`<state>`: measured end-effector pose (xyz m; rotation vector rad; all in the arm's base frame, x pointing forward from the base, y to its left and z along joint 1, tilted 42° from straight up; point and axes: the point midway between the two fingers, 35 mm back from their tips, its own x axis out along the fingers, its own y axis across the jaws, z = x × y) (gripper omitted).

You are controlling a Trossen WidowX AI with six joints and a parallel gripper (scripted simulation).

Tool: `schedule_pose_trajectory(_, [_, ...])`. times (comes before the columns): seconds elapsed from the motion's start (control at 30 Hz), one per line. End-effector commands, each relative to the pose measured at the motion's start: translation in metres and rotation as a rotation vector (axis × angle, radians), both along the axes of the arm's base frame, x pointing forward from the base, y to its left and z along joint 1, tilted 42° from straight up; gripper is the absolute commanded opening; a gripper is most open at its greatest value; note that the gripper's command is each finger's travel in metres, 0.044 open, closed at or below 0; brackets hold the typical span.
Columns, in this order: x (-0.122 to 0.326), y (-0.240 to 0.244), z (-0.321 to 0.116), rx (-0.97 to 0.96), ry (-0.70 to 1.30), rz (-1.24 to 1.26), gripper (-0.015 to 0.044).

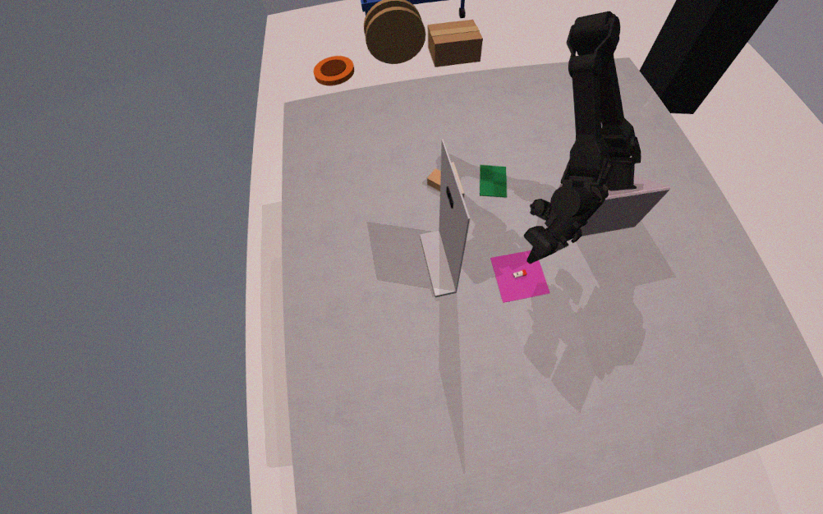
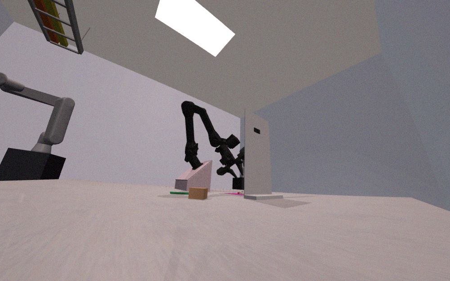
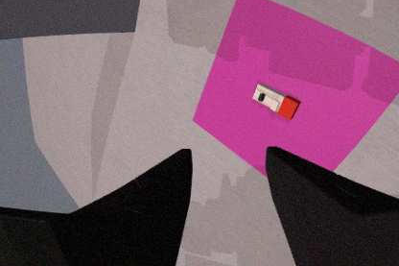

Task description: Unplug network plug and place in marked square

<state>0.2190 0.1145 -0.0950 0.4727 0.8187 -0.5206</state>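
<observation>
Mia: What is the claw (image 1: 533, 256) (image 2: 239, 175) (image 3: 228, 157) doing?

Ben: It has let go. It has two black fingers, a bit apart, with nothing between them. It is up above the table.

Mia: Where is the plug (image 1: 519, 273) (image 3: 276, 102)?

Ben: There is one, lying on the one pink square (image 1: 508, 290) (image 3: 230, 82). It is all inside the edges. One end is white with a dark spot, and the other is red. The claw is not touching it.

Mia: Can you see the thin tab well?

Ben: No, it is too small to be sure. From the side, the plug is just a tiny speck, and the panel hides some of the square.

Mia: What is near the square?

Ben: One tall panel (image 1: 452, 236) (image 2: 257, 160) stands up beside it. I count one dark hole (image 1: 449, 197) (image 2: 257, 130) in it. One green flat piece (image 1: 493, 181) (image 2: 178, 192) lies near, and one brown block (image 1: 433, 178) (image 2: 197, 193). From the top, the panel covers part of that block.

Mia: And farther out?

Ben: One black arm (image 1: 587, 108) (image 2: 189, 129) bends up from one pink slanted stand (image 1: 626, 213) (image 2: 202, 176). Well away are one orange ring (image 1: 324, 70), one round brown thing (image 1: 394, 31) and one box (image 1: 455, 44). A blue thing (image 1: 415, 2) is cut off at the top.
</observation>
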Motion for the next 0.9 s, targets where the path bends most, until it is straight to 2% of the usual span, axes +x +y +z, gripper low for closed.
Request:
schedule_pose_trajectory(0.0, [0.002,0.006,0.007,0.011,-0.014,-0.003,0.0156])
schedule_pose_trajectory(0.87, [-0.006,0.022,0.032,0.01,-0.017,-0.002,0.0156])
